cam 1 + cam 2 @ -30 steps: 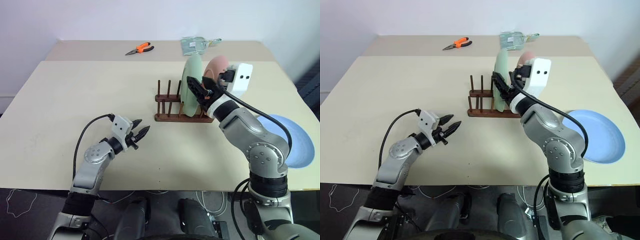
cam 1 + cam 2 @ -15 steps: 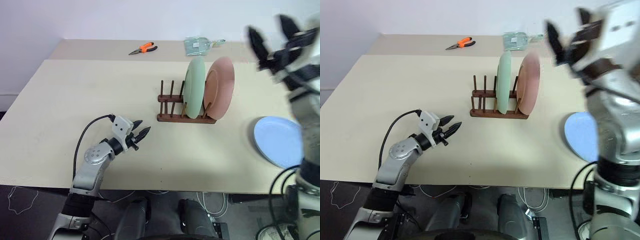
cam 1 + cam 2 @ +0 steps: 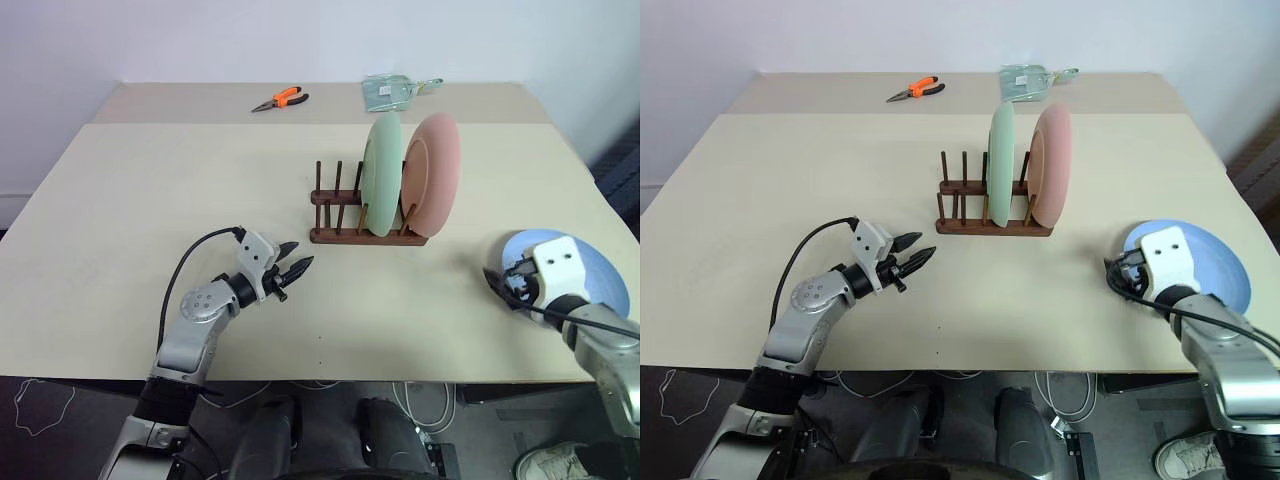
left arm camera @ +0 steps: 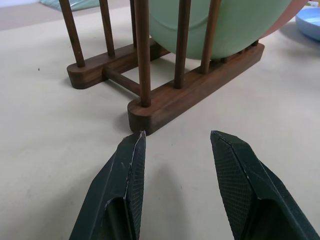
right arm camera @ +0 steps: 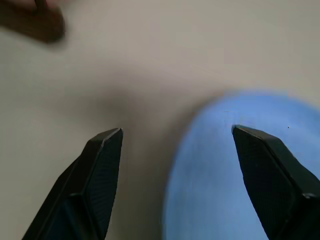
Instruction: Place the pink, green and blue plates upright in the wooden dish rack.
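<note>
From the head views, the wooden dish rack stands near the middle of the beige table, with the green plate and the pink plate upright side by side in its right-hand slots; the left slots are free. The blue plate lies flat near the table's right edge, well apart from the rack. The right gripper sits at the blue plate's left rim, fingers spread. The left gripper hovers over bare table, left of the rack, fingers apart and holding nothing. Orange pliers and a clear packet lie at the far edge.

The left wrist view shows the rack's near end just ahead of the parted fingers, with the green plate behind the dowels.

The right wrist view shows the spread fingers straddling the blue plate's rim, with nothing between them and the plate.
</note>
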